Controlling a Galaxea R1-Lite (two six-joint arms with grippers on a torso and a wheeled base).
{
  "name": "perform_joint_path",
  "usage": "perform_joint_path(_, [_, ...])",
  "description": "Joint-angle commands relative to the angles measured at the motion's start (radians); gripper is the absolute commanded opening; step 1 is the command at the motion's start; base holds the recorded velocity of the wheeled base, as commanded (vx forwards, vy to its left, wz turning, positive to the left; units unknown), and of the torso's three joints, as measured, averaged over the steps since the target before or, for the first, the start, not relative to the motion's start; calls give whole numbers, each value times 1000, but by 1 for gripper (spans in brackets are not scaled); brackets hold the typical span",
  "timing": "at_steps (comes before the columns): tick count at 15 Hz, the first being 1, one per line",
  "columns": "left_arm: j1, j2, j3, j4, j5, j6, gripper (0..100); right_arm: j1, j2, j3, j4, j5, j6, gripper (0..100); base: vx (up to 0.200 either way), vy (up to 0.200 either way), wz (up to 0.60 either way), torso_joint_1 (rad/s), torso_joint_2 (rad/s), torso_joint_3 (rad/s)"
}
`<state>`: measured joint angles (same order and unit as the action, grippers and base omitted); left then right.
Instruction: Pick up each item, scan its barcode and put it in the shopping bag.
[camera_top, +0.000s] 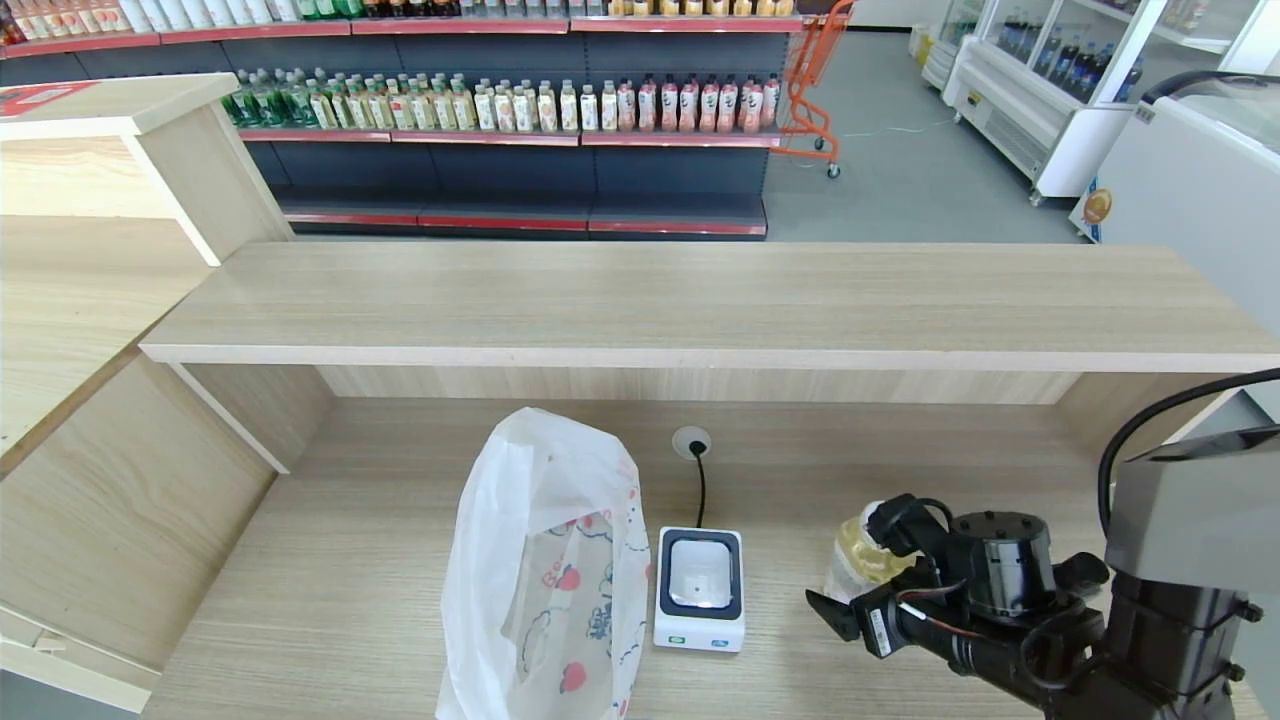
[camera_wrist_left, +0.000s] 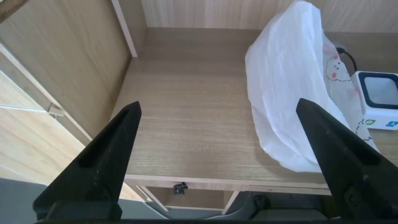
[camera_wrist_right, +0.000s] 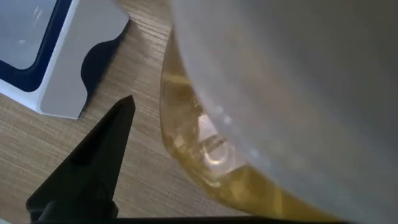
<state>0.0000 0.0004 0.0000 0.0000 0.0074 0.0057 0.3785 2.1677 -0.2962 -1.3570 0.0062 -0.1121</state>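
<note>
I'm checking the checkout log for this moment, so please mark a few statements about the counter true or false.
1. The scanner stands between the bag and the bottle. True.
2. The bottle is already in the bag. False: it stands on the counter, at the right gripper.
3. The left gripper holds an item. False: its fingers are spread wide over bare counter, with nothing between them.
4. A cable runs from the scanner to a hole in the counter. True.
</note>
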Motion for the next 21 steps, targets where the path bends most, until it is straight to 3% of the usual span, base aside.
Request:
perform_joint_path(1, [0,0,0,0,0,0,100,10,44,-4,-27,-3,-9,100,0,0,0,0,0,0])
perform_joint_path(8, [0,0,0,0,0,0,100,25,93,-18,-200,1,-38,100,0,0,0,0,0,0])
perform_joint_path(9, [0,1,0,0,0,0,100,25,93,-31,-200,1,-49,0,0,0,0,0,0,0])
perform_joint_path(17, [0,0,0,0,0,0,100,7,95,-52,-202,-2,-83,0,0,0,0,0,0,0])
perform_joint_path(21, [0,0,0,0,0,0,100,-13,21,-34,-198,8,-18,0,0,0,0,0,0,0])
